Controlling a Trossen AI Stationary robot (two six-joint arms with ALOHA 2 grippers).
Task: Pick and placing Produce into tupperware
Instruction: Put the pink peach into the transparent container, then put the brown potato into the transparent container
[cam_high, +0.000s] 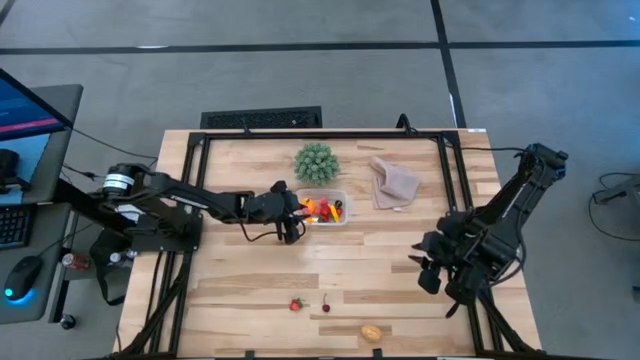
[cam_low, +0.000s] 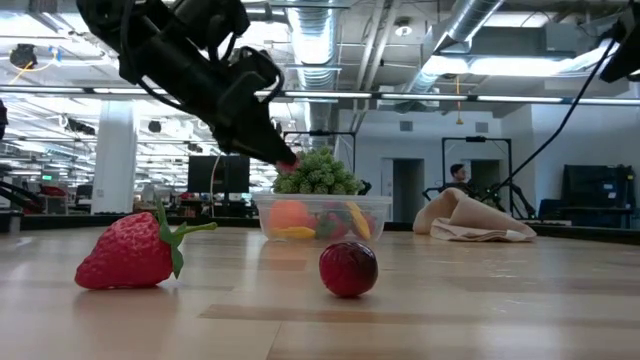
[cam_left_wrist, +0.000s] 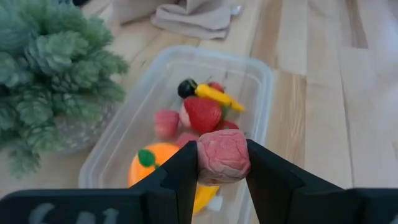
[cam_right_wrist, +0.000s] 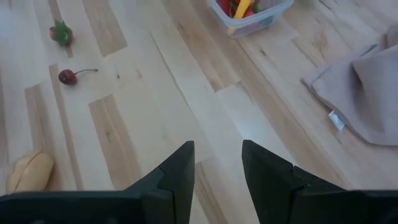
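The clear tupperware (cam_high: 324, 208) sits a bit past the middle of the table with a pile of toy produce (cam_high: 320, 209) already in it, red, orange and yellow bits, and the left wrist view is the only one close enough to sort them: a strawberry (cam_left_wrist: 202, 114), an orange piece with a green top (cam_left_wrist: 152, 165), a yellow one with a dark end. That same view shows the left gripper (cam_high: 292, 213) pinching a pinkish-red lumpy piece (cam_left_wrist: 223, 156) tight between its fingers, hanging right over the container's rim at the tub's 9 o'clock side. From above you can barely see that piece at all. The green spiky plant (cam_high: 316, 162) is just off the tub at 11 o'clock, and the beige cloth (cam_high: 393, 183) lies at about 2 o'clock. Three pieces are still loose near the front edge, around 6 o'clock from the tub: a strawberry (cam_high: 296, 304), a cherry (cam_high: 325, 306) and a tan, bread-looking thing (cam_high: 371, 332). The low view puts that strawberry and cherry huge in the foreground but misses the tan one. The right gripper (cam_high: 432, 268) hovers over bare wood at roughly 4 o'clock, fingers parted, holding nothing.
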